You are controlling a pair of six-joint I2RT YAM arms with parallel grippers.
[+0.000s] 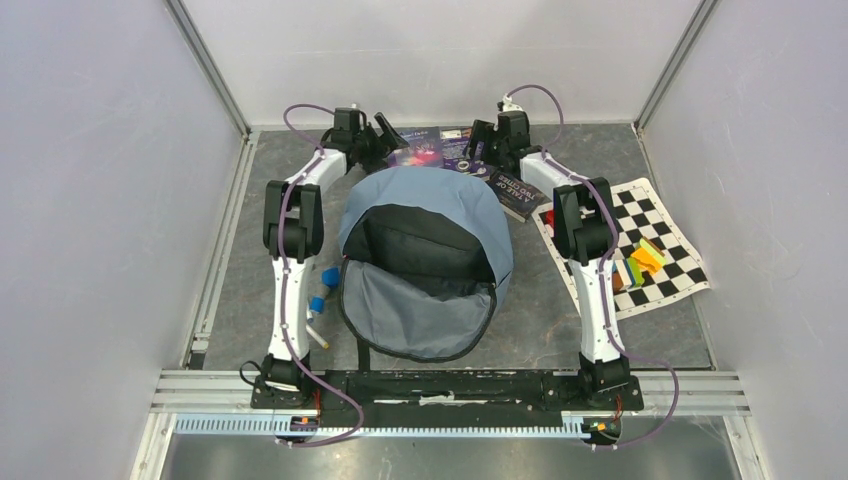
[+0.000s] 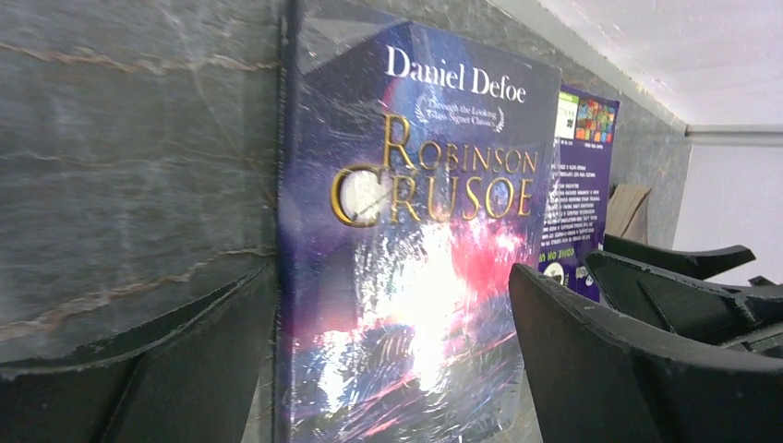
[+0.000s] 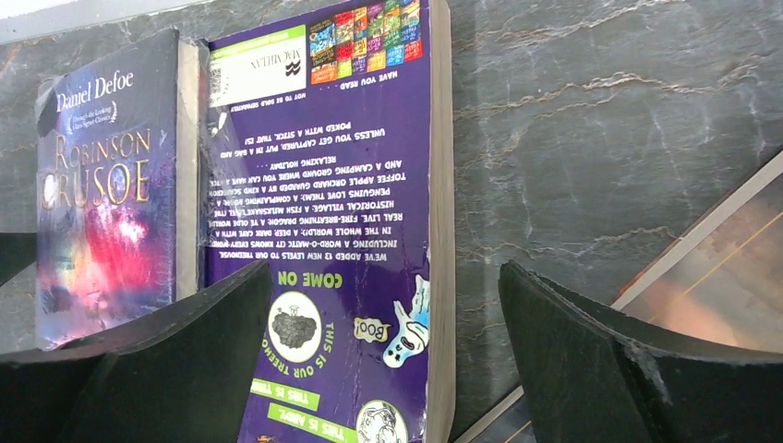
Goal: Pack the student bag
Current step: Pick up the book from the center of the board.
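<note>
The student bag [image 1: 425, 260], grey-blue with a black lining, lies in the middle of the table with its main flap folded toward the arms. Behind it two books lie flat. Robinson Crusoe [image 2: 415, 231] is under my left gripper [image 2: 388, 369], which hangs open just above its cover; one finger sits off the book's left edge. The purple book [image 3: 342, 212] lies beside it, back cover up. My right gripper [image 3: 383, 360] is open over that book's right edge. In the top view both grippers, left [image 1: 385, 135] and right [image 1: 478, 140], hover at the far end. Neither holds anything.
A third book [image 1: 515, 192] lies right of the bag, partly under the right arm. A checkerboard mat [image 1: 650, 215] with coloured blocks [image 1: 640, 262] is at the right. Blue blocks [image 1: 328, 277] and a white pen [image 1: 317, 335] lie left of the bag. Walls enclose the table.
</note>
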